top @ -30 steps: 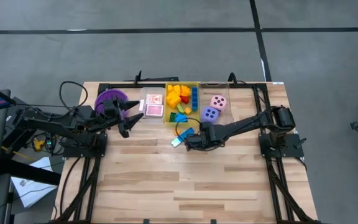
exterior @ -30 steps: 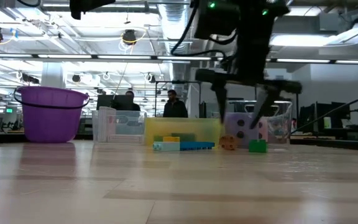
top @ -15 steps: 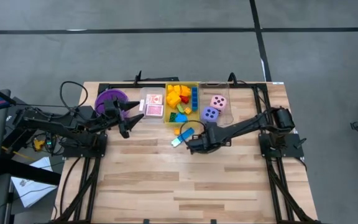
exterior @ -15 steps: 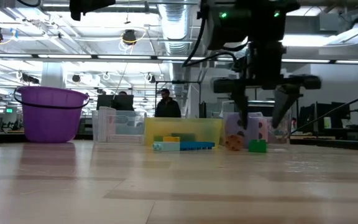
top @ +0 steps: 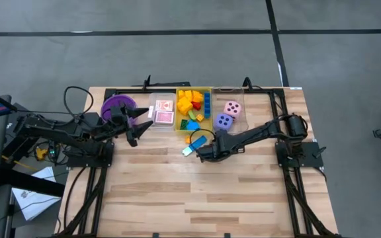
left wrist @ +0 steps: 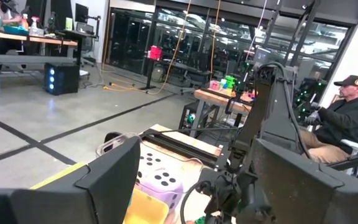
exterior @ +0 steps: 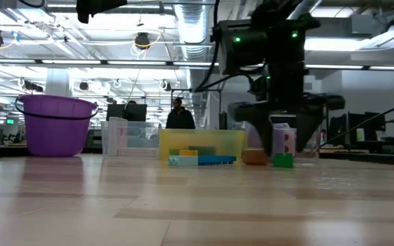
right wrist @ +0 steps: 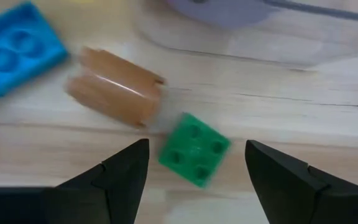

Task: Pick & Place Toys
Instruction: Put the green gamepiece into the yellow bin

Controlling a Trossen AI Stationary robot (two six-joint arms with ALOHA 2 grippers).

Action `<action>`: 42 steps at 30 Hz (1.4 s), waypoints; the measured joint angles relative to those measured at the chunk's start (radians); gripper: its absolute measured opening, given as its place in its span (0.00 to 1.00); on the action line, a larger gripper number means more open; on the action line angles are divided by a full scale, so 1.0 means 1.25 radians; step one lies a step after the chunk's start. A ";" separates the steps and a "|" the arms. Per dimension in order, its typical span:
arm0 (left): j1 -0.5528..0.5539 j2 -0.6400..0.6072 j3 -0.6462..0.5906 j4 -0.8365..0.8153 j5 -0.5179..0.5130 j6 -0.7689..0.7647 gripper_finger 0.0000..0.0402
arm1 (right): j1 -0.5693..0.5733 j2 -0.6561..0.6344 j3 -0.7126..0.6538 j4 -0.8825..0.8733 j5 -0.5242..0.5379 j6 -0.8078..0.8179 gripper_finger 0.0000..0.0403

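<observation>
— Right gripper?
— Low over the table, just beyond 6 o'clock of the yellow bin, arm reaching in from 3 o'clock. Jaws apart, clamped on nothing. Seen from the right wrist: green block flat on the wood between the two fingers, touching neither; orange block just beside it, near touching; blue block a little farther on.

— And from table height?
— Same gripper down at the wood, green block near its fingertips, orange block beside that, blue block farther along with a small pale-and-yellow block next to it.

— Left gripper?
— Waiting above the table's 9 o'clock side, near the purple bowl and just short of the cards. Jaws wide apart, empty.

— Other toys?
— Yellow, orange and other blocks heaped in the yellow bin. Playing cards in the clear bin at its 9 o'clock. Pink die and purple die in the clear bin at its 3 o'clock. Blue block on bare wood at the yellow bin's 6 o'clock.

— Anyone behind?
— A person in dark clothes beyond the table, another seated in the left wrist view.
</observation>
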 joint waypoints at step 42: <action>-0.018 0.000 0.000 0.001 0.000 -0.021 0.76 | 0.024 -0.006 -0.084 0.113 -0.032 0.022 0.35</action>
